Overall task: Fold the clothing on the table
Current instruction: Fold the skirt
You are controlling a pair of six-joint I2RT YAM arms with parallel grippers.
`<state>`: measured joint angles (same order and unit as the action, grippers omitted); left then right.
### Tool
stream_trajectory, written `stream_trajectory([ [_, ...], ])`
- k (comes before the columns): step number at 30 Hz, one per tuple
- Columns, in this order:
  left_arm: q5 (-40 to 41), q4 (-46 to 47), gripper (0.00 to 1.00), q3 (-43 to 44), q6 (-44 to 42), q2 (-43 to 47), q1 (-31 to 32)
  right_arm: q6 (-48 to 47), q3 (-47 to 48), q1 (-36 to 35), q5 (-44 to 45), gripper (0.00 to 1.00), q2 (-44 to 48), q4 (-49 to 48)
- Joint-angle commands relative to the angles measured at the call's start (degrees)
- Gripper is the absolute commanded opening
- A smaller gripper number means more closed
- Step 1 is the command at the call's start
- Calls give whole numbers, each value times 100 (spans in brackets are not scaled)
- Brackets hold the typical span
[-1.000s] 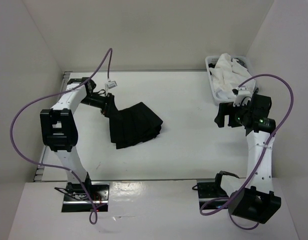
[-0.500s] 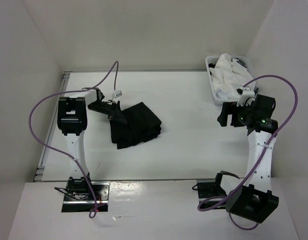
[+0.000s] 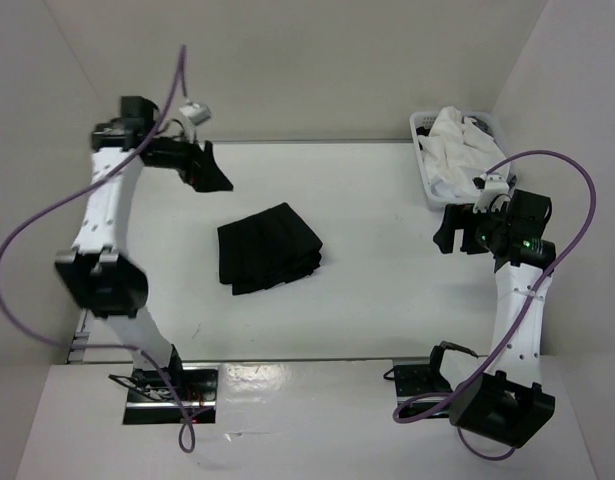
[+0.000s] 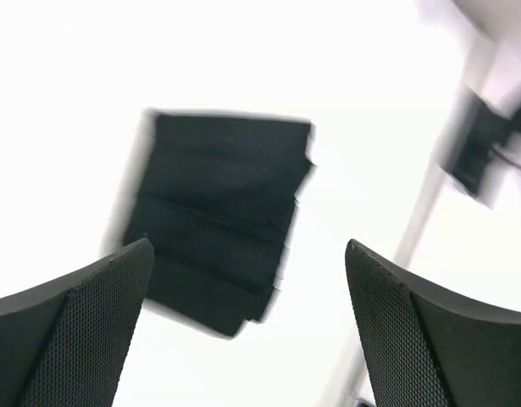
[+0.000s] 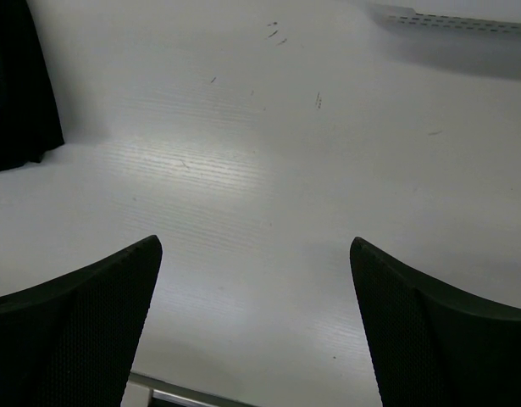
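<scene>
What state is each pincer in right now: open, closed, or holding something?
Left pincer: open, empty, clear of the folded black skirt.
Right pincer: open, empty, over bare table.

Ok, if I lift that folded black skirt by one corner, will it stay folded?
Probably not: the skirt looks like soft, thin fabric, so it would likely droop and unfold. Its layers lie loose and offset at one edge, so they may slide apart. On the smooth white table, a push would probably bunch it.
</scene>
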<state>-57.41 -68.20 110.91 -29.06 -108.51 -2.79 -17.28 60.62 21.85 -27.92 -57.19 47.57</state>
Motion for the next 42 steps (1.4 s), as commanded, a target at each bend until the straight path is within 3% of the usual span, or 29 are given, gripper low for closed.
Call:
stream_trajectory([
  [1, 981, 627, 99, -118, 1336, 1733, -318, -22, -24, 48, -187, 95, 243, -265],
  [4, 1887, 1901, 99, -1366, 2016, 3008, -827, 206, -312, 232, -187, 95, 418, -739],
  [5, 2039, 2203, 99, -2397, 2123, 3550, -985, 207, -401, 293, -187, 95, 419, -880],
  [8, 2514, 2865, 99, -3948, 2562, 3978, -1513, 435, -604, 469, 172, 98, 533, -1407],
  [12, 2918, 3242, 99, -4936, 2677, 4371, -2381, 664, -815, 470, 902, 99, 464, -1865],
  [15, 3437, 3760, 99, -5707, 2546, 4977, -2507, 726, -868, 583, 903, 99, 410, -1918],
  [22, 3376, 3815, 99, -5660, 2440, 4910, -3105, 664, -981, 584, 789, 99, 173, -1918],
  [42, 3228, 3876, 99, -5712, 2326, 4742, -3105, 506, -1035, 584, 736, 99, -38, -1980],
])
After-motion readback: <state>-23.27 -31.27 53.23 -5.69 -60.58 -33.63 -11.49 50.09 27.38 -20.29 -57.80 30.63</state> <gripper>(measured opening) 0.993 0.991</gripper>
